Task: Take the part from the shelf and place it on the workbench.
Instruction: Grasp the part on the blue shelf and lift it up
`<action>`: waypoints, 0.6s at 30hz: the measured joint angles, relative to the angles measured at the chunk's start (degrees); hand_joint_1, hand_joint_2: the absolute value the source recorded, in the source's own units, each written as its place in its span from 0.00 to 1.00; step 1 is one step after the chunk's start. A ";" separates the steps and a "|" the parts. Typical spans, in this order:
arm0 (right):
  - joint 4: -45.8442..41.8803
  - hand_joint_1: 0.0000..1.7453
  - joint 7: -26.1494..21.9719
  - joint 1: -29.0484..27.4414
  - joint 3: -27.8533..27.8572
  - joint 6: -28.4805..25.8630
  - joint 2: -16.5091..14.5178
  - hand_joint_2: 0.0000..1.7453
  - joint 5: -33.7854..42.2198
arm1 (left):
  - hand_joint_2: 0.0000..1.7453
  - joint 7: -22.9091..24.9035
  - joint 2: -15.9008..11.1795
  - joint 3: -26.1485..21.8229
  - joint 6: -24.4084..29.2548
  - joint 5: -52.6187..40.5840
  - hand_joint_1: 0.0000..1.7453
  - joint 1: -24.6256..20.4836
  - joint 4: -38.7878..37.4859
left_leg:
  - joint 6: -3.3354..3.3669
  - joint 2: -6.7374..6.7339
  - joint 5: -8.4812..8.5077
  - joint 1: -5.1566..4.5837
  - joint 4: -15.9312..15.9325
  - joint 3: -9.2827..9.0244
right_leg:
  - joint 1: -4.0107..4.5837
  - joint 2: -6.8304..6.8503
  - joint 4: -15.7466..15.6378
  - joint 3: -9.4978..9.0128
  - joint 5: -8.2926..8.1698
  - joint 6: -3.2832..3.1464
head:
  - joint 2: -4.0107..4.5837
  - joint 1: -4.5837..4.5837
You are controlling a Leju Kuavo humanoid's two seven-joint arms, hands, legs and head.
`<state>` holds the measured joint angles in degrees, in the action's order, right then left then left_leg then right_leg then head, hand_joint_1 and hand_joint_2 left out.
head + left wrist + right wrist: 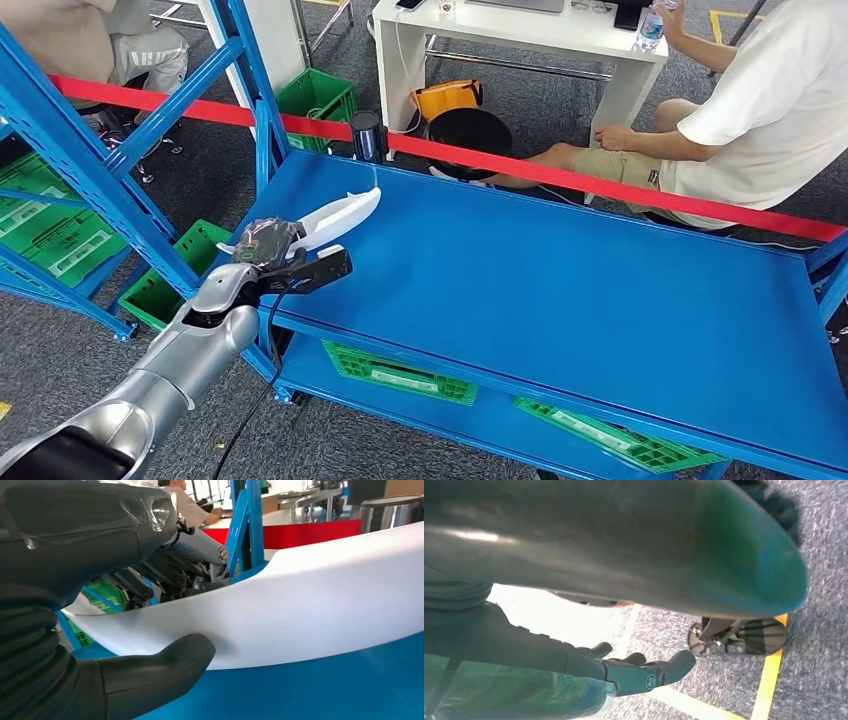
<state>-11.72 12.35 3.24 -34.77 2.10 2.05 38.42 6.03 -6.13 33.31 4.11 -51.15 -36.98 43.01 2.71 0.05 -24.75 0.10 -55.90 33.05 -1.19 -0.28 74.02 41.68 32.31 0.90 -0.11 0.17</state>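
Note:
A long curved white plastic part [340, 219] is held by my left hand [272, 252] just above the left end of the blue workbench [560, 290]. In the left wrist view the white part [300, 610] runs across the picture, with my thumb [170, 662] under it and darker fingers [165, 577] over it. The blue top lies close below the part. My right hand [644, 672] hangs beside my body over the grey carpet, its fingers loosely spread and holding nothing.
A blue shelf rack [120, 160] stands at the left with green crates [50, 235]. A red bar [600, 185] runs along the bench's far edge. A seated person [740, 130] is behind it at a white desk [520, 30]. Green crates [400, 375] lie on the lower level.

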 joint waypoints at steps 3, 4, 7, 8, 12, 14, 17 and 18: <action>0.00 0.00 -0.01 0.00 0.00 0.00 0.17 0.00 -0.01 | 1.00 0.02 0.01 -0.01 0.00 0.00 1.00 0.08 0.03 | -0.42 0.09 -0.27 0.07 -0.60 0.07 | -0.48 0.17 -8.79 -4.59 -3.47 1.55 | 0.00 -0.01; 0.00 0.00 -0.02 0.04 0.00 0.00 0.19 0.00 -0.01 | 1.00 0.06 -0.01 -0.03 0.00 0.00 1.00 0.07 0.08 | -0.74 0.13 -0.49 -0.06 -1.01 0.23 | -0.55 0.19 -12.31 -6.44 -4.54 1.64 | 0.00 0.01; 0.00 0.00 -0.02 0.03 0.00 0.00 0.14 0.00 -0.02 | 1.00 0.17 -0.04 -0.23 -0.01 0.00 1.00 0.04 0.24 | -1.54 0.23 -0.77 -0.35 -1.71 0.70 | -0.37 0.09 -15.32 -8.09 -5.34 0.69 | 0.00 0.14; 0.00 0.00 -0.02 0.00 0.00 0.00 0.14 0.00 -0.02 | 1.00 0.17 -0.05 -0.32 -0.01 0.00 1.00 0.04 0.27 | -1.71 0.26 -0.79 -0.22 -1.73 0.76 | -0.47 0.08 -15.31 -8.07 -5.44 0.36 | 0.00 0.16; 0.00 0.00 -0.02 0.03 0.00 0.00 0.10 0.00 -0.02 | 1.00 0.17 -0.24 -0.57 -0.01 0.00 1.00 0.09 0.33 | -2.92 0.21 -5.32 0.27 -9.13 4.18 | -0.80 0.07 -15.50 -8.17 -5.64 -0.55 | 0.00 0.21; 0.00 0.00 -0.02 -0.04 0.00 0.00 0.06 0.00 -0.02 | 1.00 0.17 -0.25 -0.56 -0.02 0.01 1.00 0.32 0.33 | -3.29 0.21 -8.26 0.46 -16.58 7.62 | -0.70 0.07 -15.48 -8.12 -5.62 -0.68 | 0.00 0.21; 0.00 0.00 -0.02 -0.08 0.00 0.00 0.07 0.00 -0.02 | 1.00 0.17 -0.26 -0.56 -0.02 0.05 1.00 0.42 0.34 | -3.02 0.19 -5.73 0.54 -15.01 6.95 | -0.59 0.02 -15.47 -8.30 -5.58 -0.67 | 0.00 0.20; 0.00 0.00 -0.02 -0.05 0.00 0.00 0.03 0.00 -0.02 | 1.00 0.16 -0.26 -0.58 -0.02 0.07 1.00 0.33 0.37 | -2.69 0.20 -3.62 0.51 -10.83 4.94 | -0.57 -0.02 -15.49 -8.41 -5.56 -0.66 | 0.00 0.20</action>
<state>-11.72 12.33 3.20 -34.77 2.10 2.08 38.40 6.20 -6.39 32.73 4.09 -51.07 -36.66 43.39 0.03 0.25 -28.37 0.60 -66.73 38.00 -1.76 -0.30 58.53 33.27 26.75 0.24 -0.11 0.37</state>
